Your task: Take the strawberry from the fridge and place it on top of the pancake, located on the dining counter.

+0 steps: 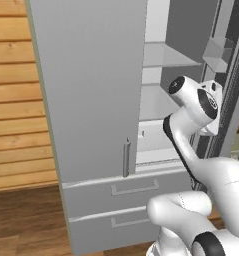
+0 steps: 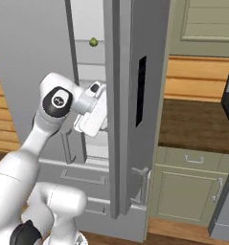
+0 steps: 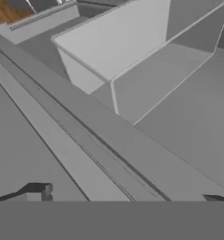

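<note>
The fridge (image 1: pixel 91 100) stands with its right door swung open, and the arm reaches into the gap. The gripper (image 3: pixel 127 199) shows only its two tips at the hand view's bottom corners, wide apart, holding nothing, facing the grey inner door bins (image 3: pixel 132 51). A small green fruit (image 2: pixel 93 42) sits on an upper shelf.
</note>
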